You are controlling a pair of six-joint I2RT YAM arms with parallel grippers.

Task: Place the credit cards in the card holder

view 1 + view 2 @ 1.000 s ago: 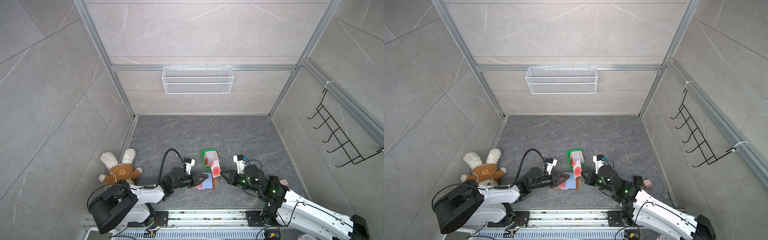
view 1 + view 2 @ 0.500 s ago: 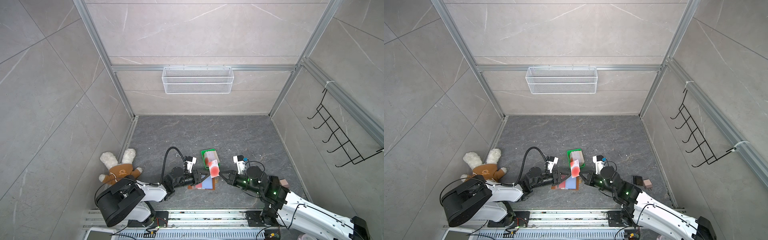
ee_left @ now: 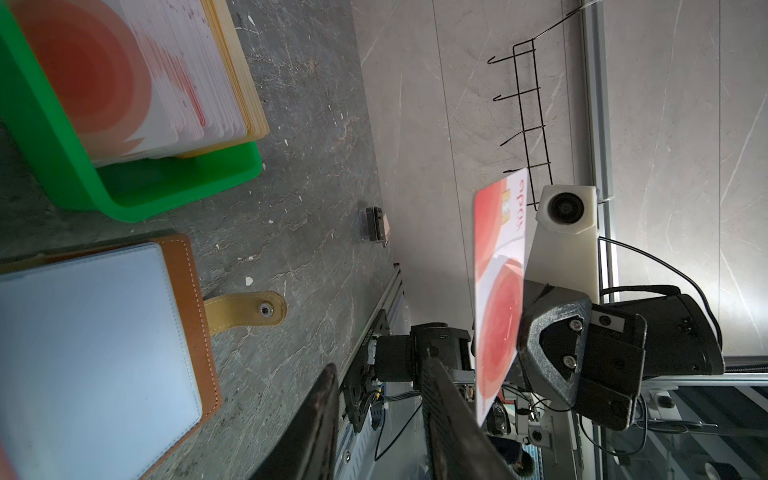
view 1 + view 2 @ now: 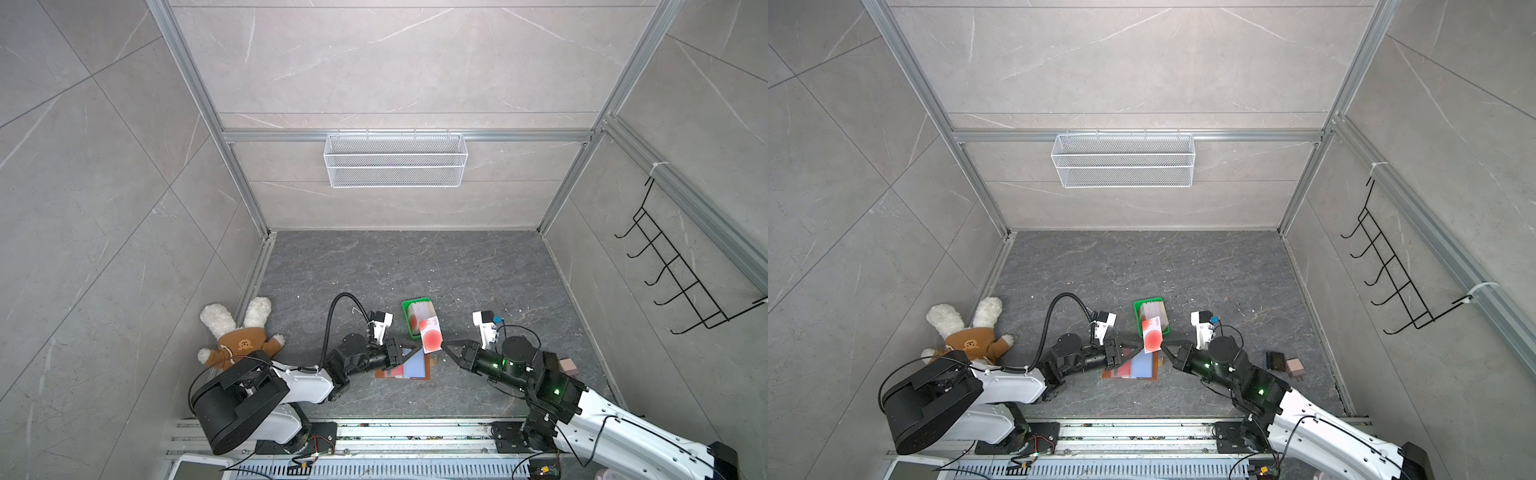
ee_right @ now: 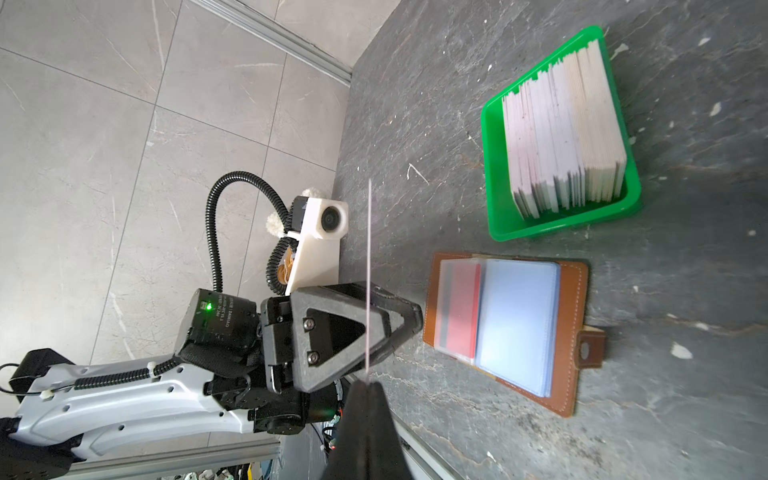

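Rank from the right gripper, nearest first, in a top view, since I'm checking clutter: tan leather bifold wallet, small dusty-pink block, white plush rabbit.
1. Tan leather wallet: just left, on the floor.
2. Dusty-pink block: right, near the wall.
3. White plush rabbit: far left corner.

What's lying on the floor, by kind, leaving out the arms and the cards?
Green tray: 1
Card holder: 1
Plush toy: 1
Small black block: 1
Small pink block: 1
Total: 5
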